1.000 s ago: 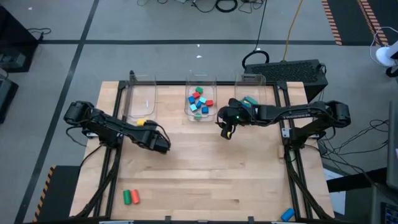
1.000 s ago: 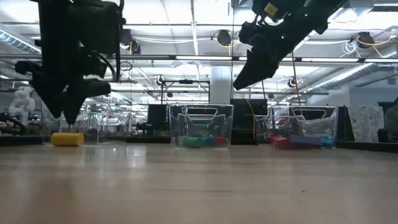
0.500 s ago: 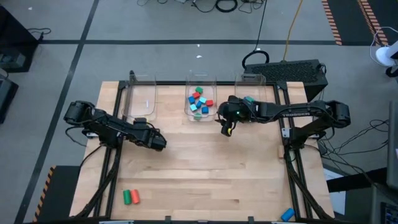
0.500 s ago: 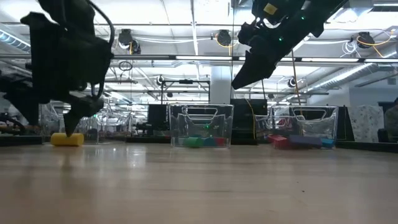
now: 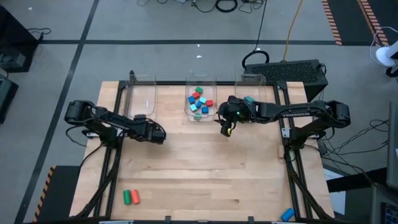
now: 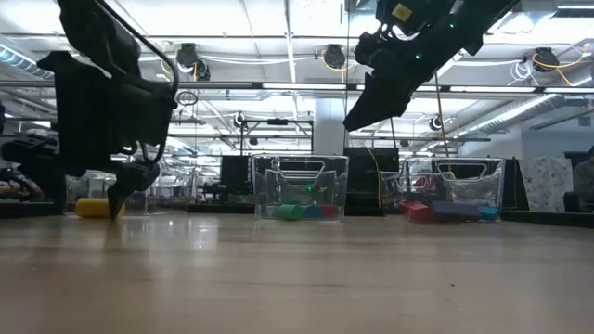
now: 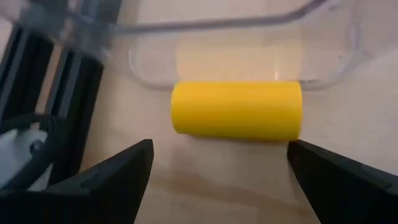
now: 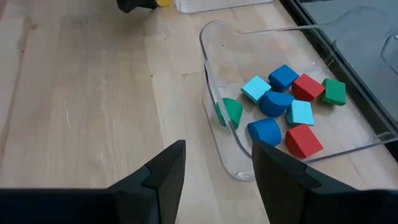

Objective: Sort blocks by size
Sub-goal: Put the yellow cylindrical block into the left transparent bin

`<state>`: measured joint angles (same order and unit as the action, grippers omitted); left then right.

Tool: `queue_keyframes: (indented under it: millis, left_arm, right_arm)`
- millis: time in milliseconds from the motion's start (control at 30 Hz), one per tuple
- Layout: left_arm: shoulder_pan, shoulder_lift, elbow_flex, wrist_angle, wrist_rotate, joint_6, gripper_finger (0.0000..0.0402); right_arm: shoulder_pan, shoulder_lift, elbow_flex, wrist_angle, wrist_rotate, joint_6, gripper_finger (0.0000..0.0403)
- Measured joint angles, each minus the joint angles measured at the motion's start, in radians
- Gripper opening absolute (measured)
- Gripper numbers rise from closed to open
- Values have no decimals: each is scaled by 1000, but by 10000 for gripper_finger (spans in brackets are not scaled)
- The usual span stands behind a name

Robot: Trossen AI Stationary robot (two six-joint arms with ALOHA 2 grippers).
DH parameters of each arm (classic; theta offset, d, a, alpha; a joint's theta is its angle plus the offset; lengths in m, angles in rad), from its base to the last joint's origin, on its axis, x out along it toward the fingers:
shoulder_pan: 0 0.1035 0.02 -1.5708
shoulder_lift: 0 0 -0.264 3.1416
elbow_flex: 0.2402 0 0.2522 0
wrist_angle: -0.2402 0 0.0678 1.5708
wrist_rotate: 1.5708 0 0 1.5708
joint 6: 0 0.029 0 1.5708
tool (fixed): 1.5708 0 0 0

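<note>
A yellow cylinder (image 7: 236, 111) lies on its side on the table, against the near wall of the left clear bin (image 7: 205, 37); it also shows in the low view (image 6: 90, 208). My left gripper (image 7: 219, 155) is open and low over the table, its fingertips just short of the cylinder's two ends, touching nothing; in the high view (image 5: 157, 133) the arm hides the cylinder. My right gripper (image 5: 226, 128) is open and empty, raised above the table by the middle bin (image 8: 217, 81), which holds several red, blue, teal and green blocks (image 8: 283, 106).
The right clear bin (image 5: 250, 87) holds a teal block (image 5: 249, 99). A green and a red cylinder (image 5: 130, 196) lie near the table's front left edge. A blue block (image 5: 286, 214) lies at the front right. Bare wood lies between.
My left gripper has gone down and toward the table's far left, onto the yellow cylinder beside the left bin, opening wider. The cylinder has kept its place.
</note>
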<state>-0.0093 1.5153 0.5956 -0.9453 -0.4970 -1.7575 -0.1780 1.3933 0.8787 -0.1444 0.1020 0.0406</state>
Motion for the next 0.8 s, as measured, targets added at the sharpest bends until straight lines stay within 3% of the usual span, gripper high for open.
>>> queue_keyframes:
  millis: [367,600,800]
  left_arm:
    - [70,2,-3,106,-62,138,373]
    - [90,1,-12,138,-63,140,372]
    - [89,0,-18,157,-66,139,340]
  right_arm:
    - [1,0,0,-5,0,0,169]
    - [1,0,0,-23,0,0,169]
    - [1,0,0,-26,0,0,169]
